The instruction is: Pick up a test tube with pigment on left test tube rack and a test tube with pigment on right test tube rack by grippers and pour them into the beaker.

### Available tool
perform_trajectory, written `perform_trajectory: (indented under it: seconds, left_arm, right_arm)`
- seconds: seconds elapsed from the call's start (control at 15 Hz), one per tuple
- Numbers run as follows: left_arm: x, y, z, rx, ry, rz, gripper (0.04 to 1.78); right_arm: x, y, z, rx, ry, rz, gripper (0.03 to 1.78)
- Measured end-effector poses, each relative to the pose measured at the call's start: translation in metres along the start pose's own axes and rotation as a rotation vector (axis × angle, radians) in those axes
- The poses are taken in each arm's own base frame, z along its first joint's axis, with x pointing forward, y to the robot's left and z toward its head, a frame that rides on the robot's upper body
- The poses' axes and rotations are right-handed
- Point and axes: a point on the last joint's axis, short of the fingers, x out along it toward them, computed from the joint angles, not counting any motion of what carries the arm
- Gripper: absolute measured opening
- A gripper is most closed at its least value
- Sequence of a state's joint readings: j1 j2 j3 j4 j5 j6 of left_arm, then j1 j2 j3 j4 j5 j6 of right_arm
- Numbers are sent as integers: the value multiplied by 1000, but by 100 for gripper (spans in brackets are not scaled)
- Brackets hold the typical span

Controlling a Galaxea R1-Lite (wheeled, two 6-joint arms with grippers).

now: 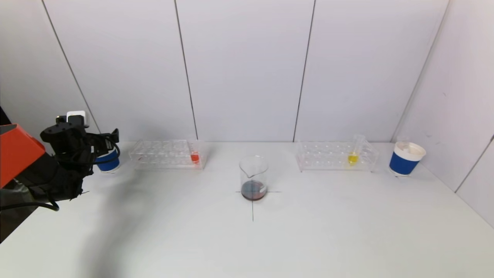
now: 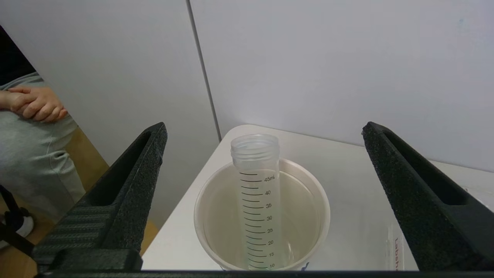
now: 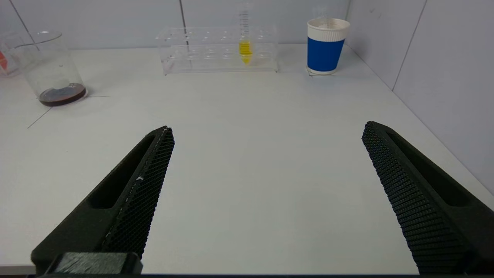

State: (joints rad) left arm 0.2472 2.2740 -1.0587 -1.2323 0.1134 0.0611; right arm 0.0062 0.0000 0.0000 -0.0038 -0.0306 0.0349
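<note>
The left gripper (image 2: pixel 262 200) is hovering wide open over the emptied tube (image 2: pixel 256 193) standing in the cup (image 2: pixel 316 200) at 9 o'clock of the beaker (image 1: pixel 253 177), apparently discarding it there, while the right gripper (image 3: pixel 266 200) is waiting, jaws wide, facing the yellow tube (image 3: pixel 245 50) at 12 o'clock

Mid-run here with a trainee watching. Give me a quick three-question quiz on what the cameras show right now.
1. True or false: the left gripper is shut on the empty tube.
2. What stands in the left paper cup? A) yellow tube B) empty tube C) nothing
3. Fill in: the beaker holds a dark ____ at its bottom.

Key: 1 false, it is open above the cup; 2 B; 3 liquid.
</note>
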Motion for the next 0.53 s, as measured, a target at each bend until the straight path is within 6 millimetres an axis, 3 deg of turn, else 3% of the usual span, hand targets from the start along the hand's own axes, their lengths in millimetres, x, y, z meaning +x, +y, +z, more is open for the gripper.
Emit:
perform_trajectory:
  seconds: [0.27, 0.53]
  left_arm:
    - [-10, 2, 18, -3, -23, -12, 176]
    - [-38, 5, 53, -6, -72, -41, 176]
  right_arm:
    - [0, 0, 0, 0, 0, 0, 177]
    - [0, 0, 0, 0, 0, 0, 177]
